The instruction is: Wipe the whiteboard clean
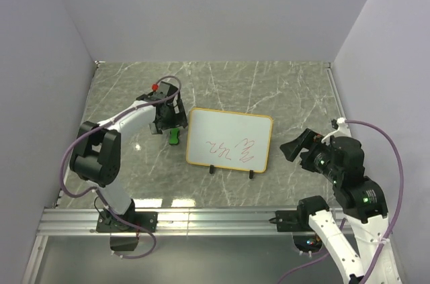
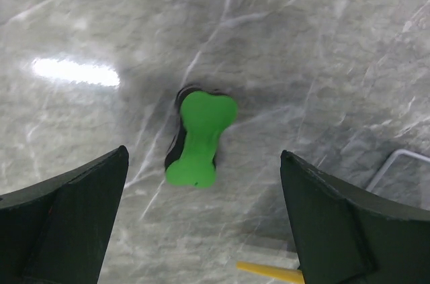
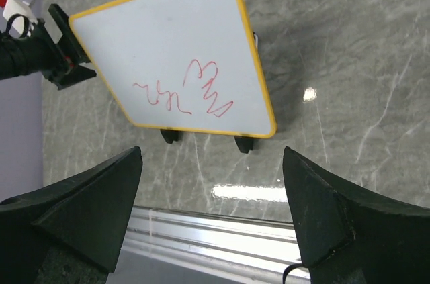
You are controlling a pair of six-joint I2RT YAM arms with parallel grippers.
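I'm holding the left gripper (image 2: 205,160) wide open, empty, above the green eraser (image 2: 199,137) — an off-centre pinch risks skidding it into the whiteboard (image 1: 228,137).

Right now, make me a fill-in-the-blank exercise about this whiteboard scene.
1. The scribbles on the whiteboard are ____ in colour.
2. The eraser below the left gripper is coloured ____.
3. The left gripper and the right gripper both have their jaws ____.
4. In the top view, the eraser lies to the ____ of the whiteboard.

Missing words: red; green; open; left.
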